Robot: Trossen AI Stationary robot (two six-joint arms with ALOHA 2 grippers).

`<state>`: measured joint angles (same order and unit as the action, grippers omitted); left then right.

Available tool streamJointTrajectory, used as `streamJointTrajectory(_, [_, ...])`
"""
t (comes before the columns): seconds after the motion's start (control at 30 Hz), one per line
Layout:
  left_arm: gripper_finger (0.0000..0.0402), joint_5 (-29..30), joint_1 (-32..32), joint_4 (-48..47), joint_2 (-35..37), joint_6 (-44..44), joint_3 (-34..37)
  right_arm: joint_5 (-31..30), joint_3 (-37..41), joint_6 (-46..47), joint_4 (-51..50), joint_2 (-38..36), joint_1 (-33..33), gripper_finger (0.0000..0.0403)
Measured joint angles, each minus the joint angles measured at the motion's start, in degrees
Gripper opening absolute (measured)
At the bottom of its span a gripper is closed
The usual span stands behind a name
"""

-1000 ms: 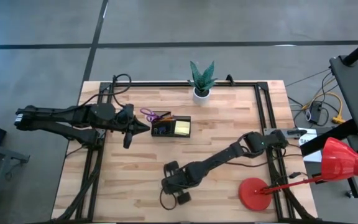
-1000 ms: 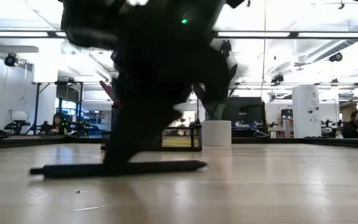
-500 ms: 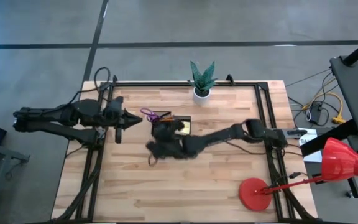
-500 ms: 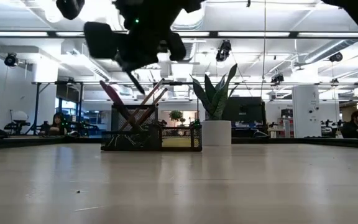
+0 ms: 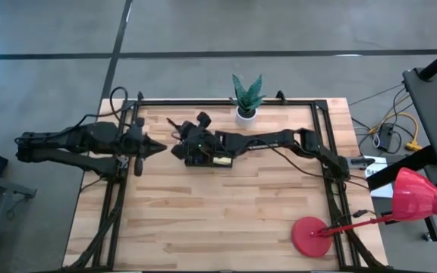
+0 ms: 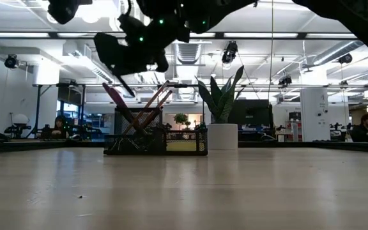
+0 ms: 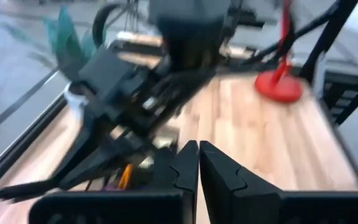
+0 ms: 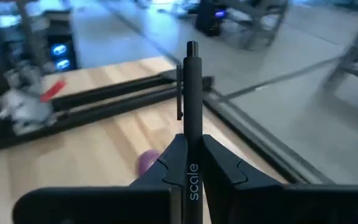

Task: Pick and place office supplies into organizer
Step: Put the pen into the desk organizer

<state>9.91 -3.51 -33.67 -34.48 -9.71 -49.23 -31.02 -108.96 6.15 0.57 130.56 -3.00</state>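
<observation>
Your right gripper has swung across over the organizer, clamping a black pen; left gripper waits closed.

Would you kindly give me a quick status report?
Right pincer shut on black pen, above organizer. Left pincer shut, empty, waiting table's left. Nothing blocking.

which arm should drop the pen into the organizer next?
Right. The right gripper is shut on the black pen and hangs over the organizer. The left gripper is shut, empty, off beside the organizer.
</observation>
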Motion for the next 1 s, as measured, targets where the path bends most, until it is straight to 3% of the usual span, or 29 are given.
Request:
streamJointTrajectory(0.1, [0.0000,1.34,0.00,-4.37,1.04,-0.04,0.02,2.90,0.12,-1.76,0.56,0.02,-0.52,0.0021])
streamJointTrajectory(0.33, [0.0000,5.51,0.00,-11.10,5.49,-0.09,0.02,2.55,3.90,-0.86,1.87,-0.09,-1.96,0.0023])
streamJointTrajectory(0.67, [0.0000,11.47,0.02,-11.48,12.22,-0.14,0.01,2.52,8.80,2.91,6.41,-0.02,-1.71,0.0024])
streamJointTrajectory(0.9, [0.0000,13.19,0.02,-11.45,14.55,-0.31,0.05,1.79,9.08,3.95,3.09,-0.02,-0.65,0.0024])
streamJointTrajectory(1.0, [0.0000,13.20,0.02,-11.47,14.33,-0.40,0.07,-1.36,9.08,3.05,0.20,-0.02,0.51,0.0025])
